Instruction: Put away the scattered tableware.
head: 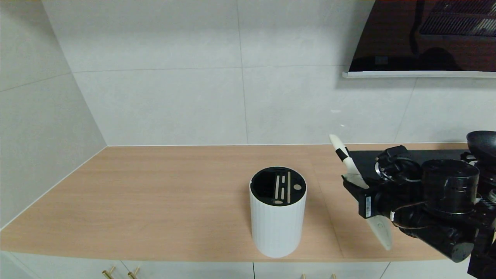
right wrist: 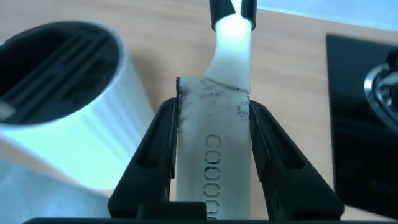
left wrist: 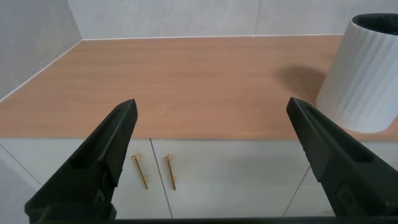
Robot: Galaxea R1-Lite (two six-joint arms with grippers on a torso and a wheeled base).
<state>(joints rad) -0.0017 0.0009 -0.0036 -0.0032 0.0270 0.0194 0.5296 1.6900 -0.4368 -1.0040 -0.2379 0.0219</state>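
Observation:
A white ribbed holder point(head: 277, 217) with a black slotted top stands near the counter's front edge; it also shows as the holder point(left wrist: 364, 74) and the holder point(right wrist: 59, 106). To its right my right gripper point(head: 358, 192) is shut on a white knife point(head: 350, 164), blade pointing down toward the counter front and the handle with its black band rising toward the wall. The knife point(right wrist: 214, 134) lies flat between the right gripper point(right wrist: 214, 149) fingers. My left gripper point(left wrist: 214, 162) hangs open and empty off the counter's front edge, left of the holder.
The wooden counter point(head: 155, 193) stretches bare to the left. A black cooktop point(head: 372, 161) with a dark pan point(head: 482, 143) sits at the right, under a range hood point(head: 422, 38). White cabinet doors with brass handles point(left wrist: 152, 171) lie below the counter edge.

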